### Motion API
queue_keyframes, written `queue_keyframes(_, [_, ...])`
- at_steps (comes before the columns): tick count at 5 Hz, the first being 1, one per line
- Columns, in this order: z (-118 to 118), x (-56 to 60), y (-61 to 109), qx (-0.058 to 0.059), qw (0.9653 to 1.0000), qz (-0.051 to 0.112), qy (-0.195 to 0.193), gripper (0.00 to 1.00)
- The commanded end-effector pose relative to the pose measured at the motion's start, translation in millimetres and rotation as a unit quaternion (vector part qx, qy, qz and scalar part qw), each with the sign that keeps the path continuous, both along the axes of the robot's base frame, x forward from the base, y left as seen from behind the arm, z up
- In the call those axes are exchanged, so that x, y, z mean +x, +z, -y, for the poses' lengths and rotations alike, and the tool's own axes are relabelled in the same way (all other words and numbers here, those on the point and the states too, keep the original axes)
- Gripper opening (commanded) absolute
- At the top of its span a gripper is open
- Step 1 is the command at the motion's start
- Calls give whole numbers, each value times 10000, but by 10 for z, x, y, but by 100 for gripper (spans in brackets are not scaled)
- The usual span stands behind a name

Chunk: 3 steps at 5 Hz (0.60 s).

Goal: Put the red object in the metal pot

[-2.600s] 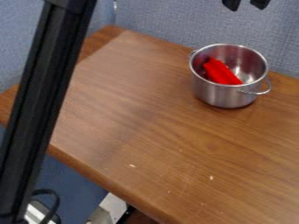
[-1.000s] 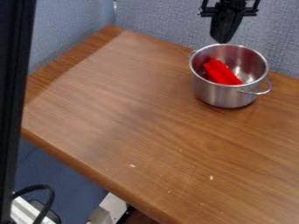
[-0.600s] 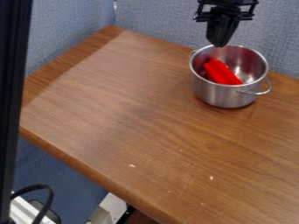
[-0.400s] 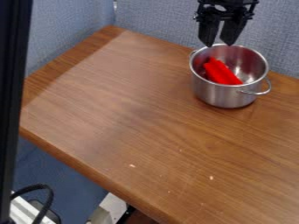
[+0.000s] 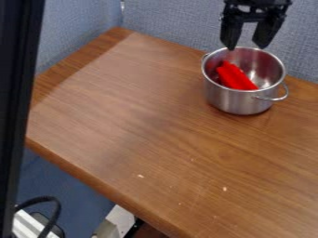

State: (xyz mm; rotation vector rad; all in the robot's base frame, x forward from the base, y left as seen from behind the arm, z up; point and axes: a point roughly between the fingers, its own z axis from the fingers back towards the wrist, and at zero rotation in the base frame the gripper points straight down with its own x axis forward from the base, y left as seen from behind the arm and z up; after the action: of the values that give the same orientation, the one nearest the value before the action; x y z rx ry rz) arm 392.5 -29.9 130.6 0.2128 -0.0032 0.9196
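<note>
The metal pot (image 5: 245,104) stands on the wooden table near its far right edge, a small loop handle on its right side. The red object (image 5: 233,76) lies slanted inside the pot, resting on the bottom. My black gripper (image 5: 248,39) hangs just above the pot's far rim, open, its two fingers spread apart with nothing between them. It touches neither the pot nor the red object.
The brown wooden table (image 5: 137,130) stretches from the pot toward the near left. A blue-grey wall (image 5: 162,19) rises behind it. A dark vertical pole (image 5: 15,112) blocks the left side of the view. Cables lie on the floor below.
The gripper went from shut to open and shifted slightly right above the pot's far rim. The red object and the pot stayed in place.
</note>
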Motion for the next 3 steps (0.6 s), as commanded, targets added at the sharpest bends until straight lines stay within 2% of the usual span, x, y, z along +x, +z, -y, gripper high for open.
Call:
queue_keyframes(1, [-92, -47, 222, -96, 9994, 240, 251, 100])
queue_keyframes(2, [-210, -120, 167, -144, 9977, 257, 608, 100])
queue_keyframes(3, [-259, -86, 325, -225, 9993, 154, 246, 100])
